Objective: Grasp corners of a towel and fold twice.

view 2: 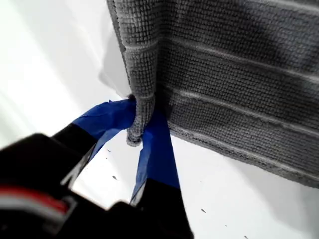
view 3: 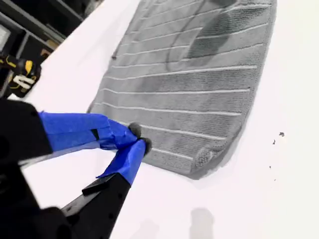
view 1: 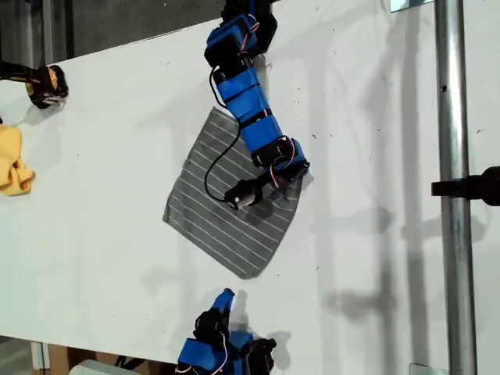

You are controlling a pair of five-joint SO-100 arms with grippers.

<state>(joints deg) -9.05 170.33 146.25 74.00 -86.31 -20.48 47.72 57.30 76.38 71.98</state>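
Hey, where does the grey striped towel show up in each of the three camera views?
Exterior view: the towel lies mid-table, partly under a blue arm.
First wrist view: it fills the upper part, one corner pinched in my first hand.
Second wrist view: it spreads across the upper middle, beyond my second hand.
Shared landmark: its thin white stripes.

- towel (view 1: 226, 211): my first arm lies across it in the exterior view and covers its corner toward the table's far edge
- my first gripper (view 2: 142, 127): jaw tips buried under the arm's blue body in the exterior view
- my second gripper (view 3: 133, 139): its arm cut off by the exterior view's bottom edge
- yellow cloth (view 1: 13, 160): cut off at the exterior view's left edge
- black-and-yellow object (view 1: 43, 84) by the table's far edge: too small to identify
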